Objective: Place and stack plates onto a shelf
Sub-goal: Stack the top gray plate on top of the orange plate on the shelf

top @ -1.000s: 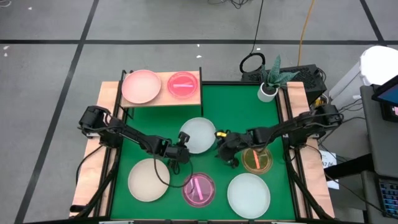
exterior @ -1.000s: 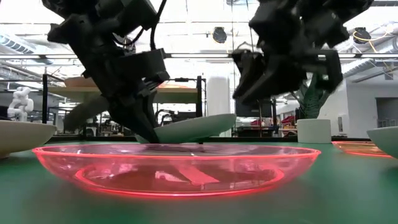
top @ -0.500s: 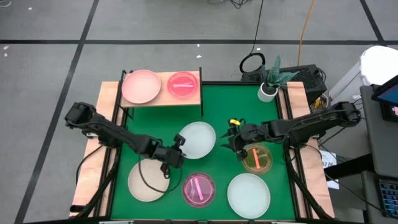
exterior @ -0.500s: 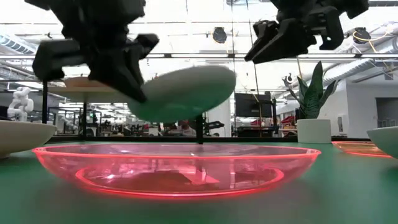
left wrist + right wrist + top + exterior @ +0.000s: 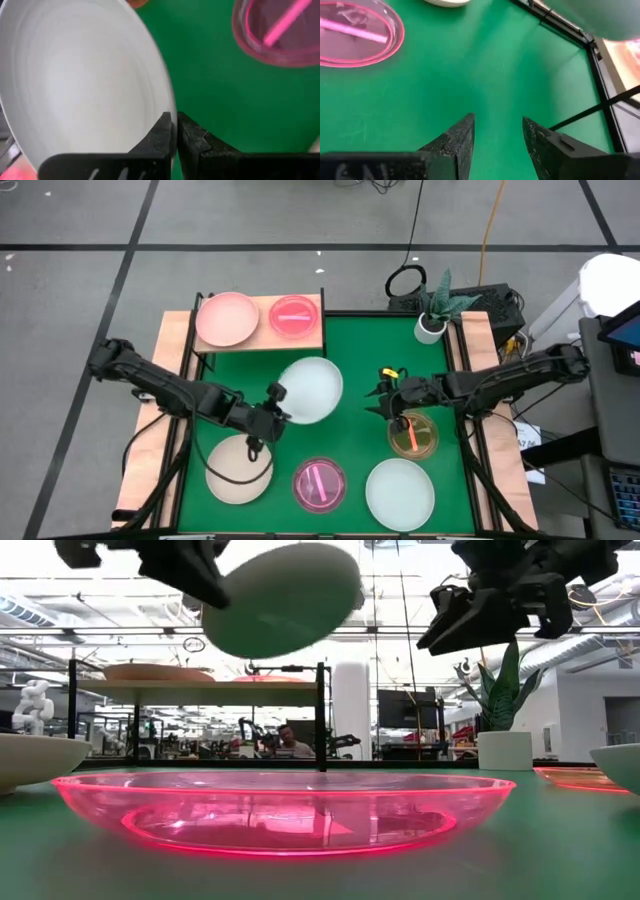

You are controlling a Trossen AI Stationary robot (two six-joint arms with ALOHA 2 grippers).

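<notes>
left gripper (image 5: pixel 268 413) pinches the rim of a mint plate (image 5: pixel 311 390), fingers (image 5: pixel 164 134) nearly together with only the thin lip between them. plate is in the air over the mid worktop (image 5: pixel 375 345), tilted, well clear of the surface in the low view, between the shelf (image 5: pixel 260 338) and the plates lying below.

handling, as a guess: plate looks rigid and light, glossy, so likely slippery at the lip. held by one edge, its whole width hangs off the pinch and it could swing or slide out. a rim grip is the only hold on offer; the flat middle gives the fingers nothing. looks like plastic, so a drop may not break it, though it could knock the others.

right gripper (image 5: pixel 385 396) hangs over the worktop right of centre, just beside an amber plate (image 5: pixel 413 436), fingers (image 5: pixel 458 136) spread apart and holding nothing.

shelf carries two plates side by side: a pink plate (image 5: pixel 227 318) and a magenta plate (image 5: pixel 294 316). the board looks full across, so the mint plate probably has to stack, most sensibly on the pink one.

on the worktop: a cream plate (image 5: pixel 238 469), a second magenta plate (image 5: pixel 320 484) with a stripe inside, a second mint plate (image 5: pixel 399 493). all plates look empty but for the stripes.
</notes>
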